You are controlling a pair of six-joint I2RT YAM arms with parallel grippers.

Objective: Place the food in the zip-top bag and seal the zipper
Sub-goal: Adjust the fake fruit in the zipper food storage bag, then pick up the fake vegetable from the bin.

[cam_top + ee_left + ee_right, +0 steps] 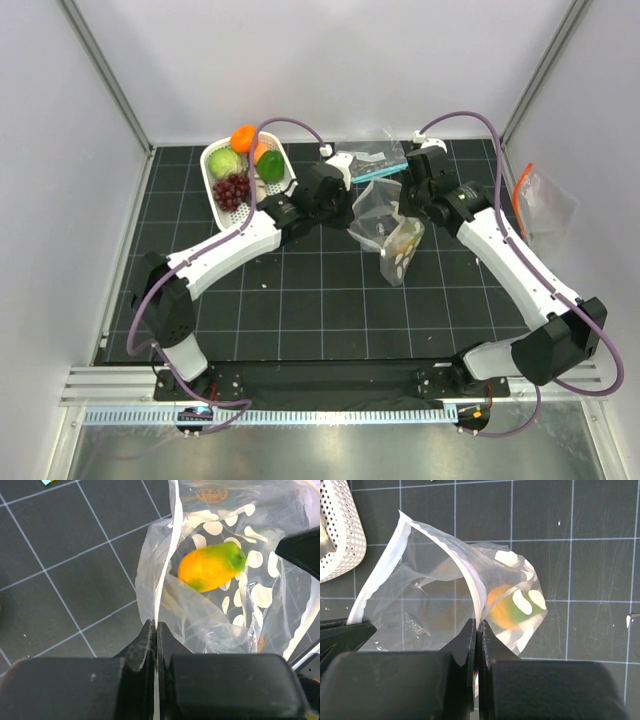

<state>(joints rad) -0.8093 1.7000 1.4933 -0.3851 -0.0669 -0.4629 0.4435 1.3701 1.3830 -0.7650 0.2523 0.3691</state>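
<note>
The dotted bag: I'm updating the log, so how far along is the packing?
Done: one orange-and-green toy fruit lies inside the clear white-dotted plastic bag. In hand: left gripper and right gripper each pinch its open zipper edge. Remaining: toy produce in the white perforated basket, then sealing.

Open bench [320, 300] across the near half, between the two arms. Blocked mid-bench by the zip-top bag [392, 240], pinched at its mouth edge by the left end effector [350, 203] and right end effector [408, 205], both clamped tight. Mouth gaping between the two grips, entry from above narrowed by both wrists. Crowded far left by the white basket [210, 178] heaped with toy fruit [232, 190], just beside the left arm. Behind the bag, a smaller teal-strip bag [372, 158]. Off the mat at right, an orange-strip bag [545, 205], well apart.
</note>
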